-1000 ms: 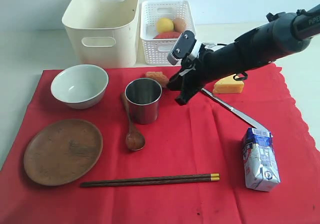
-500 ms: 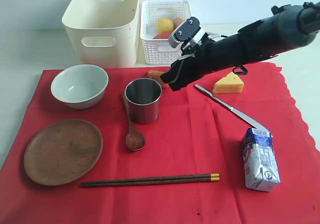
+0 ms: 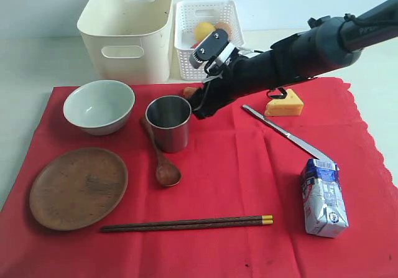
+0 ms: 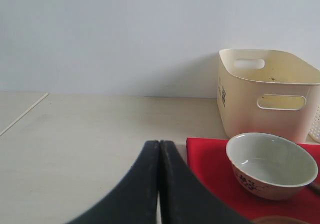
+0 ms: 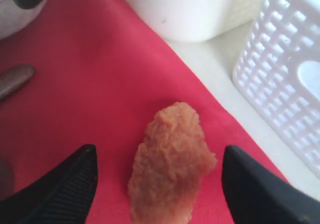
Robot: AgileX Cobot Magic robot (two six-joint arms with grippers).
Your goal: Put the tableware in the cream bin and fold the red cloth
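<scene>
On the red cloth (image 3: 236,178) lie the pale bowl (image 3: 99,106), wooden plate (image 3: 78,188), steel cup (image 3: 168,122), wooden spoon (image 3: 163,166), chopsticks (image 3: 186,223) and knife (image 3: 286,135). The cream bin (image 3: 127,32) stands behind the cloth. My right gripper (image 3: 198,107) reaches across beside the cup, open, its jaws on either side of an orange-brown fried piece (image 5: 172,164) without touching it. My left gripper (image 4: 159,144) is shut and empty over bare table, off the cloth's (image 4: 210,159) corner, near the bowl (image 4: 270,164) and bin (image 4: 270,91).
A white lattice basket (image 3: 205,35) holding a lemon (image 3: 204,29) stands right of the bin. A cheese wedge (image 3: 284,106) and a milk carton (image 3: 323,197) sit on the cloth's right side. The right arm spans the back right of the cloth.
The right arm swung left from the knife's end to the fried piece while its jaws opened wide. The steel cup and the spoon's handle shifted slightly left.
</scene>
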